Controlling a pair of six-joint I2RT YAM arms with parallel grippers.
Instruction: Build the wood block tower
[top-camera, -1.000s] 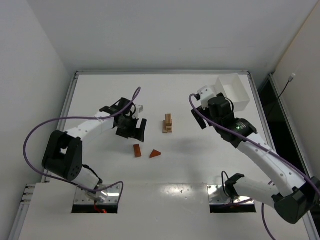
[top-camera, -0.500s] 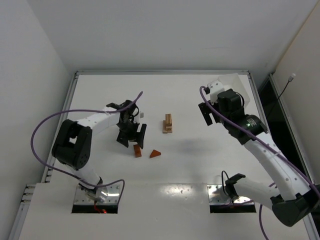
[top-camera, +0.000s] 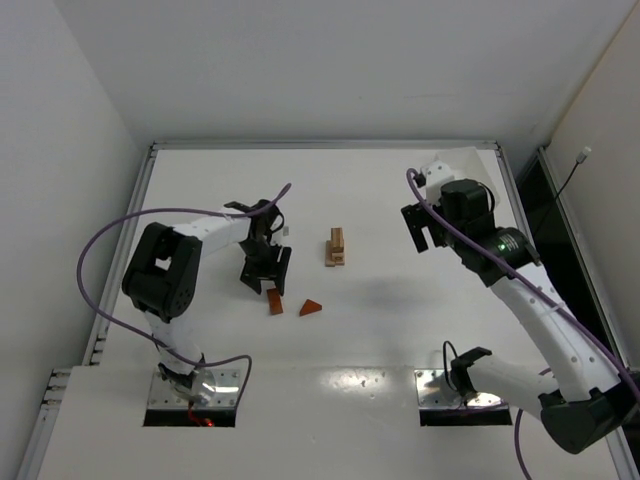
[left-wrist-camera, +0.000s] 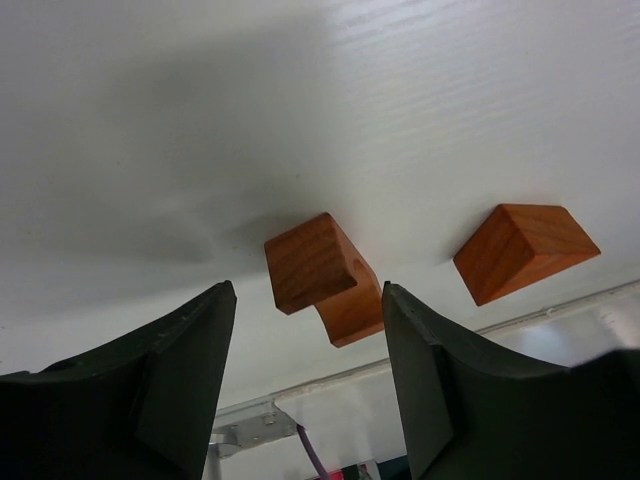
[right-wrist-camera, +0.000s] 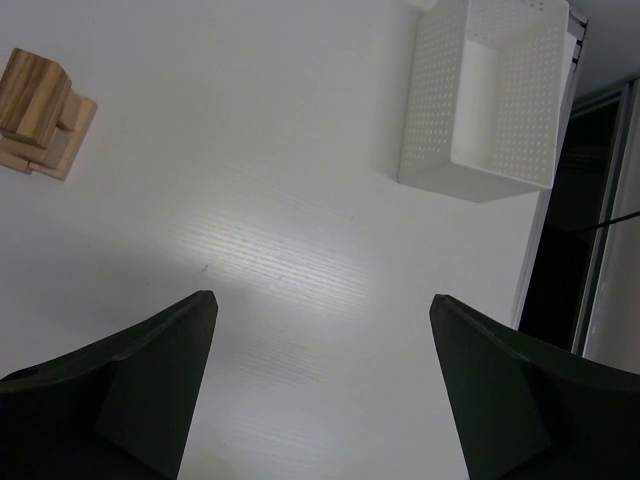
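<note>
1. The tower (top-camera: 337, 246) stands mid-table, tan pieces only, with no reddish-brown top yet.
2. The left gripper (left-wrist-camera: 308, 300) straddles the notched reddish-brown block (left-wrist-camera: 310, 262), jaws apart and not clamped; the wedge (left-wrist-camera: 525, 250) lies near its right.
3. The right gripper (right-wrist-camera: 322, 300) hangs released and empty.

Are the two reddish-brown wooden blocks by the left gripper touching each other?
Apart. The left wrist view shows bare white table between the reddish-brown rectangular wooden block and the reddish-brown wooden wedge.
</note>
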